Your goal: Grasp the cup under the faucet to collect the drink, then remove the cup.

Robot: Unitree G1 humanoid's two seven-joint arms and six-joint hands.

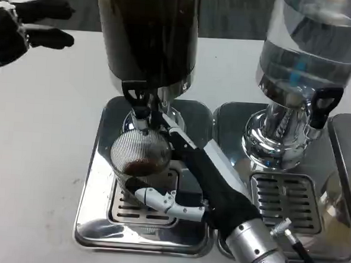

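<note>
A clear ribbed cup stands on the drip grate under the black faucet of the dark drink dispenser. A little dark liquid lies in its bottom. My right hand wraps the cup from the right, a white finger curling around its front and others reaching behind it. My left hand hovers at the far upper left, well away from the dispenser, fingers spread and holding nothing.
The cup's dispenser stands on a shiny steel tray. To the right a clear-liquid dispenser with its own black tap and grate sits close to my right forearm. White table stretches to the left.
</note>
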